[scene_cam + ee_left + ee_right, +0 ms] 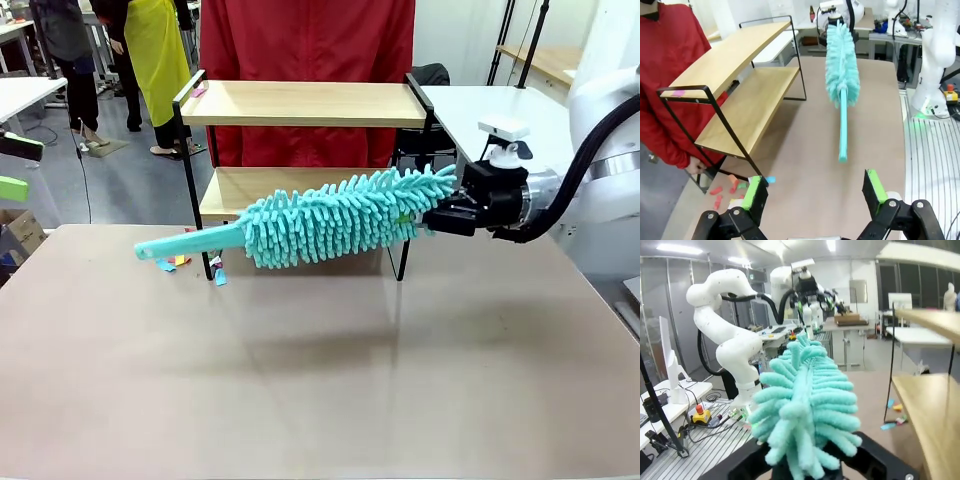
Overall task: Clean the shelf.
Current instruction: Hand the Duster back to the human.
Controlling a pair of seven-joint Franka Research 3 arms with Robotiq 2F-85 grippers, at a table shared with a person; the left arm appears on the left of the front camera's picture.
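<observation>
The shelf (300,103) stands at the table's far side, with two light wooden boards in a black frame. My right gripper (432,218) reaches in from the right and is shut on the fluffy end of a turquoise duster (330,218). The duster lies level in front of the lower board, its handle pointing left. In the left wrist view, my left gripper (815,192) hovers open and empty over the table's left end. It faces the duster (842,70) and the shelf (740,60). The duster's head (805,400) shows close up, with the shelf (930,410) to its right.
Small coloured scraps (175,262) lie on the table by the shelf's left foot (730,187). A pink scrap (198,91) sits on the top board's left end. A person in red (300,40) stands right behind the shelf. The near half of the table (320,380) is bare.
</observation>
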